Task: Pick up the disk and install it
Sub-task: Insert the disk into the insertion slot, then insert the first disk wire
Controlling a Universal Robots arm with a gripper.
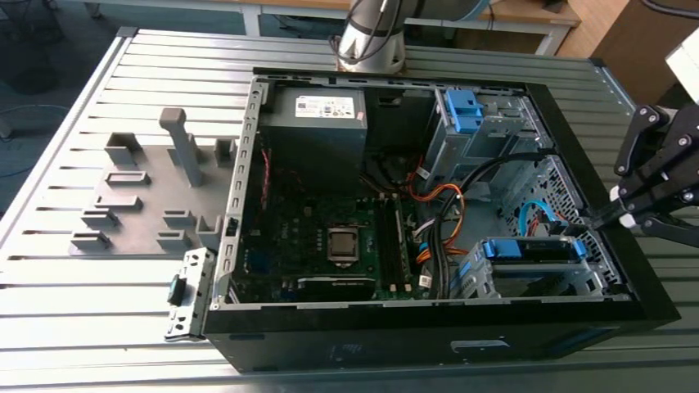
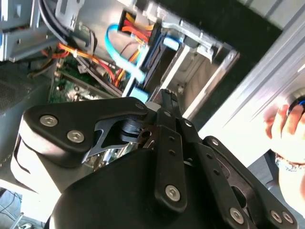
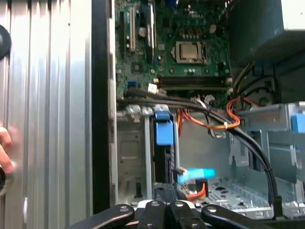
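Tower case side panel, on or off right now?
Off. The computer case lies on its side, open on top, with motherboard and cables exposed.

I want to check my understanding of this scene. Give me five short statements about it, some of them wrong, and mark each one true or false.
1. The computer case lies open, with its motherboard in view. True.
2. The grey tray lies at the exterior view's right of the case. False: in that view it lies at the case's left.
3. The gripper hangs over the middle of the motherboard. False: it is away from the processor, at the case's edge on the exterior view's right, near the metal cage.
4. Orange cables run inside the case. True.
5. A person's hand shows in the second wrist view. True.
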